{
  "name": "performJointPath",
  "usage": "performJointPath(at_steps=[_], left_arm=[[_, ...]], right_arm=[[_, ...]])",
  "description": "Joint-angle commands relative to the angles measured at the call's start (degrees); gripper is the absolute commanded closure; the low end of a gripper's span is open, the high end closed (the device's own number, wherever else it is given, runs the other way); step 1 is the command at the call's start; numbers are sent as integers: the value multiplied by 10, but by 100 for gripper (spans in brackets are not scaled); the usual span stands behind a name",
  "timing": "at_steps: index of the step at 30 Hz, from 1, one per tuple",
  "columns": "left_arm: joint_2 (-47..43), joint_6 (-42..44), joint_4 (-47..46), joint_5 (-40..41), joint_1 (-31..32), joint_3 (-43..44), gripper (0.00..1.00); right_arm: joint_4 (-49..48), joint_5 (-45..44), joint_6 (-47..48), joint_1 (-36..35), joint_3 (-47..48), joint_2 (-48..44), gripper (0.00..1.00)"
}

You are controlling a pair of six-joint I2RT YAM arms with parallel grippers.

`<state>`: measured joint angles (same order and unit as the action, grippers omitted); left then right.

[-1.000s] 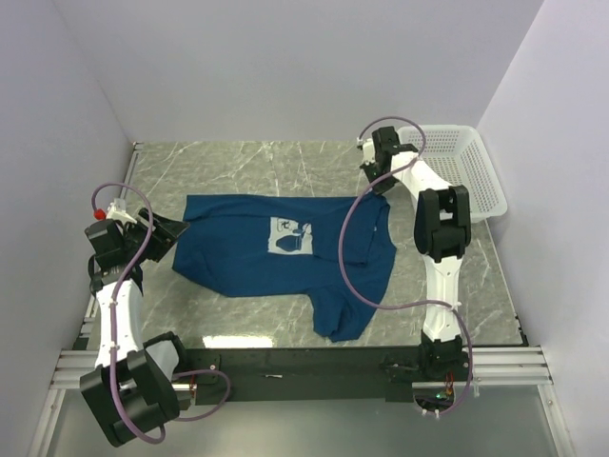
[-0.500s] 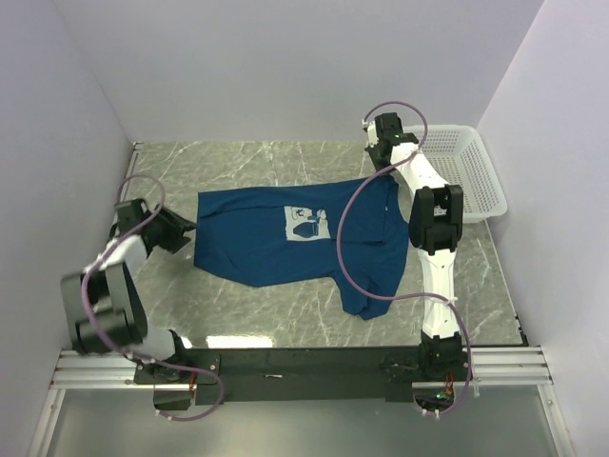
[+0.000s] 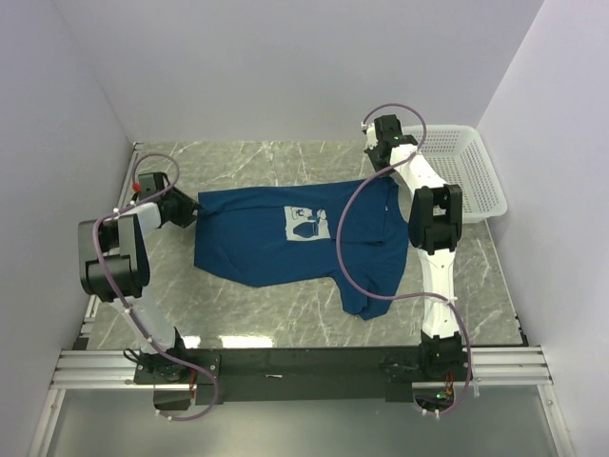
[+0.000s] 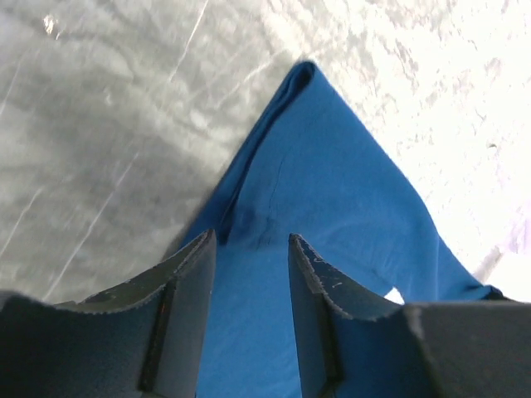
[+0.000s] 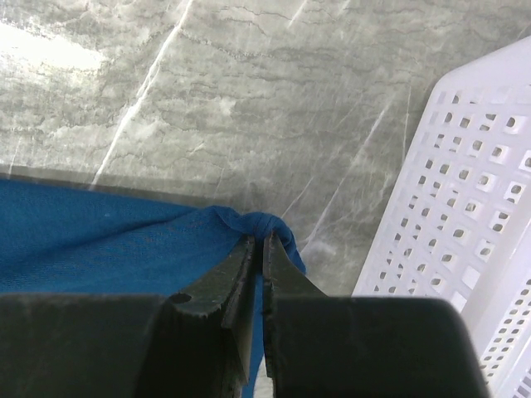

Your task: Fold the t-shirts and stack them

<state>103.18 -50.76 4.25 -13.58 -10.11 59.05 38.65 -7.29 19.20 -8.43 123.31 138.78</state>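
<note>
Right tool (image 5: pixel 258 242) pinches t-shirt (image 5: pixel 99 240); left tool (image 4: pixel 250 240) gapes above.

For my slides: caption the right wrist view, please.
Right claw pinches a bunched edge of the blue t-shirt beside the white basket.

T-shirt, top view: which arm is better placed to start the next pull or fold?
Right, probably. The right tool is shut on a bunched corner of the t-shirt beside the basket, so it can pull at once. The left tool is open over the opposite edge and must close first.
</note>
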Motion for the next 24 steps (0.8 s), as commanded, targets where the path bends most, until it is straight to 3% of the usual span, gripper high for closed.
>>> performJointPath(at_steps=[1, 9, 13, 19, 24], left_arm=[[18, -8, 5, 22, 7, 34, 55], [40, -6, 8, 15, 11, 49, 59], [46, -2, 6, 9, 11, 53, 71], [50, 8, 11, 6, 11, 59, 99], [21, 23, 23, 30, 10, 59, 100]], right_arm=[[-17, -2, 5, 3, 8, -6, 94], [-18, -3, 6, 3, 8, -4, 94], [-17, -2, 5, 3, 9, -4, 94], [-17, -4, 6, 4, 7, -4, 94], [-18, -7, 8, 6, 9, -5, 94]])
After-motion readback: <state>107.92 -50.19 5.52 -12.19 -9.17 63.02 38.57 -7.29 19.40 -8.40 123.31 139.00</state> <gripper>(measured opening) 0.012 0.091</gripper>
